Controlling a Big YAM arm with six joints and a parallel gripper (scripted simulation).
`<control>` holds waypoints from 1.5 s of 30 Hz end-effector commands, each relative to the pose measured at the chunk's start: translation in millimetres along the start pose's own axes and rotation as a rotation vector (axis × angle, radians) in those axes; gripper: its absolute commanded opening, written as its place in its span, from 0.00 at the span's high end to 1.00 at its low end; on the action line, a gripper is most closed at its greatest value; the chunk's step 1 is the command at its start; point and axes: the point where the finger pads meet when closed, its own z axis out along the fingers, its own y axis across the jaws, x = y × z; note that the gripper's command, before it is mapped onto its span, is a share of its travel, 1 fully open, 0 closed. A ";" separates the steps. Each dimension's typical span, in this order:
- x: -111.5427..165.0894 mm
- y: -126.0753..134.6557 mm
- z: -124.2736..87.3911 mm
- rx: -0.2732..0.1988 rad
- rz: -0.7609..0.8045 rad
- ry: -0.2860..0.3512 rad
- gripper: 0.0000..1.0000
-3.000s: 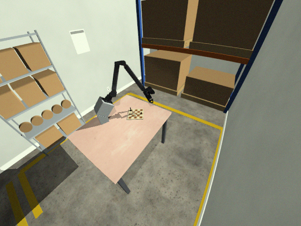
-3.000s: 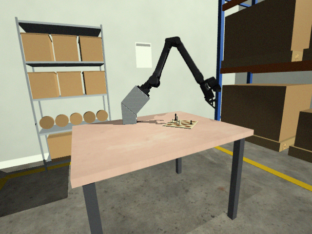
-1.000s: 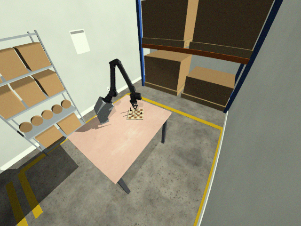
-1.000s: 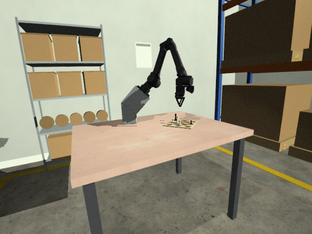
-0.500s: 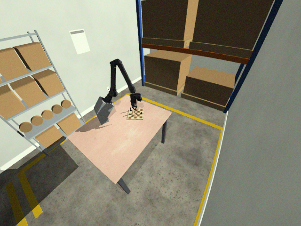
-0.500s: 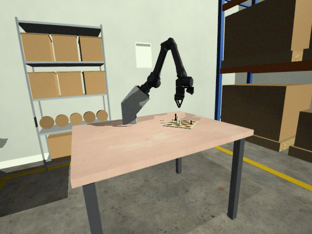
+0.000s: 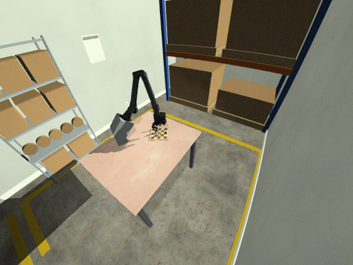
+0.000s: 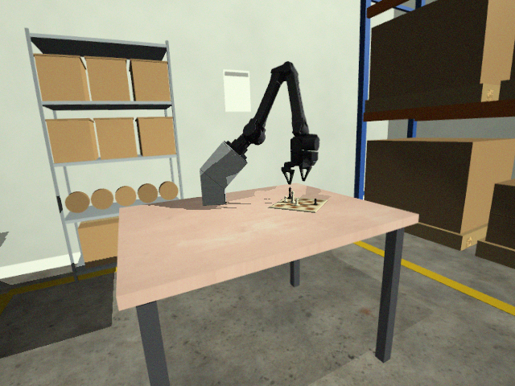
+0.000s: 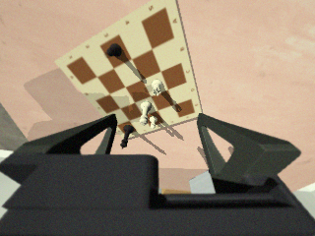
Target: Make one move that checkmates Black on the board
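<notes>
Claw (image 9: 157,135) wide, empty, above tan-and-brown chessboard (image 9: 162,29) with small pale and black pieces.

We see an arm (image 8: 274,89) that is matte black all over, built of slim rounded links with thicker barrel-shaped joints between them. It grows out of a plain grey pedestal (image 8: 216,176), a blocky, angled box with flat faces and sharp edges. The gripper (image 8: 296,176) has a boxy black body, and its two fingers are black, wedge-shaped, and taper to points, each with a triangular cut-out. We can make out no cables, screws or markings.
</notes>
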 end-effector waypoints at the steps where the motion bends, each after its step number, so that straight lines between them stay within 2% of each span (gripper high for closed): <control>1: 5.2 1.9 14.8 0.005 0.277 -0.012 0.00; 10: 0.9 7.3 14.8 -0.007 0.692 -0.037 0.00; 12: 0.9 7.3 14.8 -0.007 0.692 -0.037 0.00; 13: 0.9 7.3 14.8 -0.007 0.720 -0.039 0.64; 45: 4.0 4.9 17.3 0.001 0.728 -0.027 0.64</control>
